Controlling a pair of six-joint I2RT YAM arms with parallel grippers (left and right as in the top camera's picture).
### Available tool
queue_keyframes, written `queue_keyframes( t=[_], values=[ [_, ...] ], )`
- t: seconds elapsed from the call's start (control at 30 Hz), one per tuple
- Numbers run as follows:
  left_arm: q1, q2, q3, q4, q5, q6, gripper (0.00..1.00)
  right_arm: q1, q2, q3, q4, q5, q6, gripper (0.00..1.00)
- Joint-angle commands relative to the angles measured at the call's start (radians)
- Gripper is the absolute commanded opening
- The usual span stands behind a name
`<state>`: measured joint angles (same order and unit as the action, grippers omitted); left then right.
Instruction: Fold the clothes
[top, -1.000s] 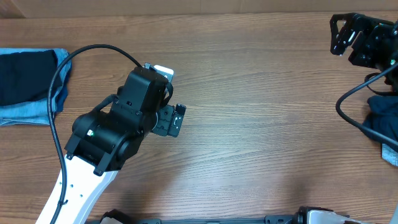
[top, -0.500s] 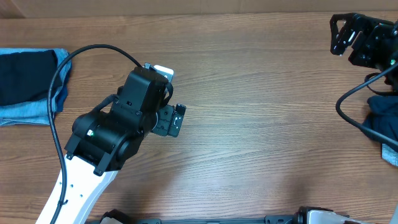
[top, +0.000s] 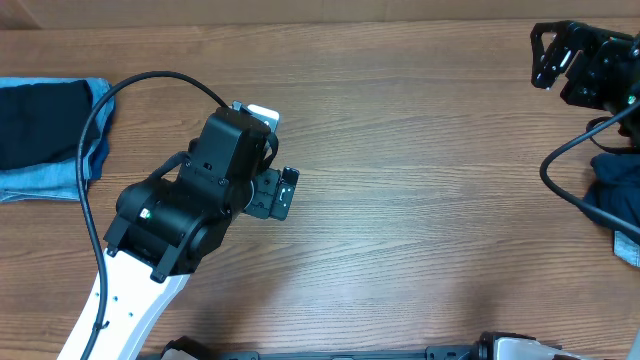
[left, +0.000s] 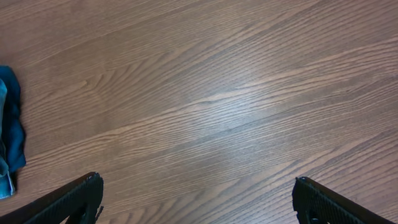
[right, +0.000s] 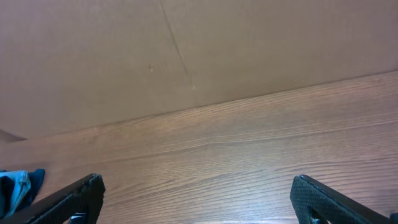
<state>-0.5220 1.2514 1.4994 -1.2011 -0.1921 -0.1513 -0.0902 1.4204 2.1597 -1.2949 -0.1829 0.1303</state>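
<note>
Both black two-finger grippers are hanging spread wide and empty.
The left gripper (top: 283, 192) is hovering over the middle of the brown wooden table (top: 420, 200), the right gripper (top: 556, 58) at its far right corner. A folded dark navy and light blue denim stack (top: 40, 140) is lying at the left edge, a crumpled dark blue garment (top: 612, 200) at the right.

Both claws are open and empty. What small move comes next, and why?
Probably lower the right claw toward the crumpled blue garment at the right edge of the table: it lies unfolded, and that claw is nearest, open and holding nothing.
</note>
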Motion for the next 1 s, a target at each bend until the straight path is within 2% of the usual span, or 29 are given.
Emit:
queue_keyframes(
  t=[0.0,0.17,0.3,0.47,0.5,0.53,0.67,0.97],
  values=[
    [-0.004,0.005,0.003,0.001,-0.005,-0.01,1.0,-0.002,0.009,0.008,0.003,0.006,-0.003,1.0],
    [-0.004,0.005,0.003,0.001,-0.005,-0.01,1.0,0.009,-0.029,-0.022,-0.025,0.01,-0.005,1.0],
    [-0.004,0.005,0.003,0.001,-0.005,-0.01,1.0,0.023,-0.138,-0.164,0.055,0.032,-0.061,1.0],
    [-0.004,0.005,0.003,0.001,-0.006,-0.01,1.0,0.048,-0.369,-0.568,0.321,0.034,-0.251,1.0],
    [-0.004,0.005,0.003,0.001,-0.005,-0.01,1.0,0.048,-0.416,-0.654,0.358,0.034,-0.256,1.0],
    [-0.004,0.005,0.003,0.001,-0.005,-0.01,1.0,0.039,-0.511,-0.812,0.407,0.04,-0.255,1.0],
    [-0.004,0.005,0.003,0.001,-0.005,-0.01,1.0,0.035,-0.705,-1.113,0.486,0.04,-0.254,1.0],
    [-0.004,0.005,0.003,0.001,-0.005,-0.01,1.0,0.035,-1.092,-1.611,0.616,0.032,-0.254,1.0]
  ],
)
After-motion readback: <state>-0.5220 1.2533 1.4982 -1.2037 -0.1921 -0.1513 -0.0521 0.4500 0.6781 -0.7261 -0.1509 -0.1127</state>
